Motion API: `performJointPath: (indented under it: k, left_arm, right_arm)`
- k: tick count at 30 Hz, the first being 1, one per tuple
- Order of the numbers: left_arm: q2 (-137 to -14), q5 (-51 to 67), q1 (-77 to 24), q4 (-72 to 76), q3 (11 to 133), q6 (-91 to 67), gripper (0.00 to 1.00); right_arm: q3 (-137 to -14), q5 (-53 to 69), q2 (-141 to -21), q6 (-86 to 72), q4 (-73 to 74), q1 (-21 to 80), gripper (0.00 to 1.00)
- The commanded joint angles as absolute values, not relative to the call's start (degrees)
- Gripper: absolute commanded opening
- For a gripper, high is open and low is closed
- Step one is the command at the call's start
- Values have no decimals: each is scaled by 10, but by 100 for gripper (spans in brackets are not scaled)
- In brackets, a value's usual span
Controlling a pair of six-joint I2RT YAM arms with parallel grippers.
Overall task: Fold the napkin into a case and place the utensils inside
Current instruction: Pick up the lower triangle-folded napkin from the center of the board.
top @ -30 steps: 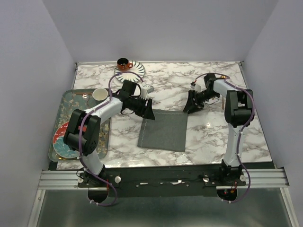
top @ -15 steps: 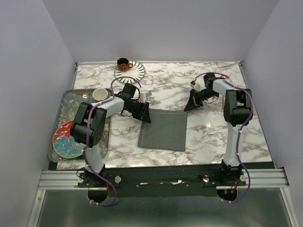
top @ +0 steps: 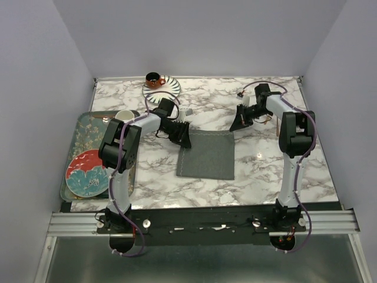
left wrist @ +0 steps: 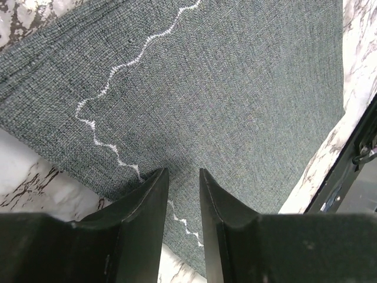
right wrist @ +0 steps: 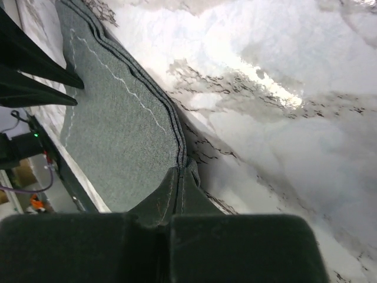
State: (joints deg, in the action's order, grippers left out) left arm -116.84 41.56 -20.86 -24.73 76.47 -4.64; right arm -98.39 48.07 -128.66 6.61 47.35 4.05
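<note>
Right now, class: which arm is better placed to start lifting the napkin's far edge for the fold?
Likely right: the right gripper is shut on the napkin at its far right corner, while the left gripper sits at the far left corner, jaws apart.

Dark grey napkin, with a thin pale wavy stitch line running across the weave. The bench is white marble, grey-brown veins all over. At the back, an orange cup on a black-and-white striped saucer. Off left, a green floral-patterned tray, a red plate with blue-and-white blossoms, and a cream cup.
</note>
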Motion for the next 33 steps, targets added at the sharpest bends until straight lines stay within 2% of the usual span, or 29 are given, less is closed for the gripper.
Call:
performJointPath:
  k: [1, 6, 12, 21, 25, 28, 33]
  left_arm:
    - [-1144, 381, -208, -247, 738, -43, 43]
    - [-1096, 380, -207, -209, 690, -74, 49]
    - [-1079, 384, -201, -199, 668, -87, 49]
    - [-1013, 460, -198, -141, 579, -150, 34]
    - [-1015, 491, -203, -63, 534, -264, 27]
    - [-1021, 488, -214, -40, 522, -279, 25]
    - [-1054, 430, -221, -44, 518, -314, 13]
  right_arm:
    - [-955, 458, -1225, 178, 480, 54, 1]
    - [-938, 433, -1204, 240, 476, 82, 0]
    - [-928, 412, -1174, 284, 475, 113, 1]
    - [-883, 393, -1115, 358, 476, 154, 1]
    - [-857, 381, -1099, 371, 462, 167, 1]
    - [-852, 382, -1097, 368, 461, 170, 1]
    - [-832, 398, -1077, 393, 463, 175, 1]
